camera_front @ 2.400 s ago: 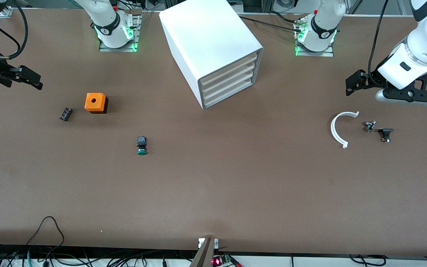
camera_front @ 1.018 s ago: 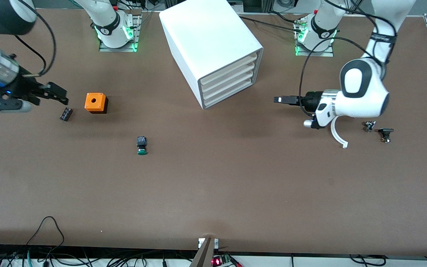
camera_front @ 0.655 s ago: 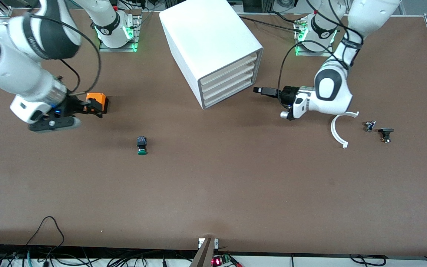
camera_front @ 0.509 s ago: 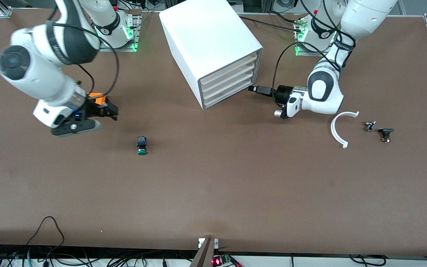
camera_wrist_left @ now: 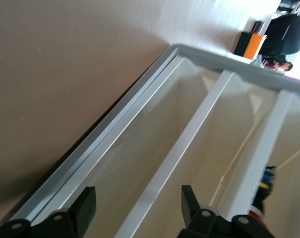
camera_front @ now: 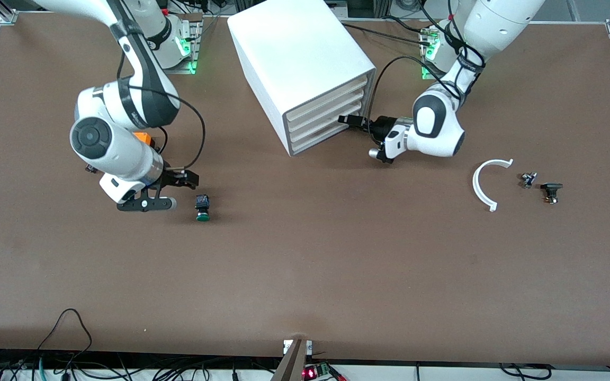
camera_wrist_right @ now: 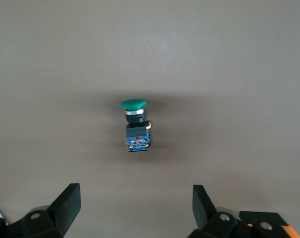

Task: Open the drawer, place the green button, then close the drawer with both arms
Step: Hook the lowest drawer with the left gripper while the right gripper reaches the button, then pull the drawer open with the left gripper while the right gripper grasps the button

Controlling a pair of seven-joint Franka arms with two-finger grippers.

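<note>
I am at the opening of the job, both arms closing in at once: my left gripper [camera_front: 348,120] hangs at the cabinet's [camera_front: 294,58] stacked fronts, jaws apart, and my right gripper [camera_front: 186,181] hangs well above the desk [camera_front: 305,264] just beside the button [camera_front: 202,207], jaws apart too. The drawer [camera_front: 326,138] I want is the bottom one of four, and it is not yet pulled out; in the front view its cream strip sits flush with the three above. My left wrist view looks along those white strips at close range, my fingers [camera_wrist_left: 85,206] spread on either side of one strip, though I cannot tell from that view which of the four it is, and I seem to sit a little above the lowest one. So my next move on that side, as I judge it, is to drop to the bottom strip, catch its edge and draw it straight out along the cabinet's slant. The button lies on its side on the bare desk, green cap pointing toward the front camera, black body toward the arm bases. In my right wrist view the button [camera_wrist_right: 136,126] sits ahead of my open fingers [camera_wrist_right: 68,201], centred between them but apart from both; I need to advance, lower, and clamp on the blocky body rather than the rounded cap
</note>
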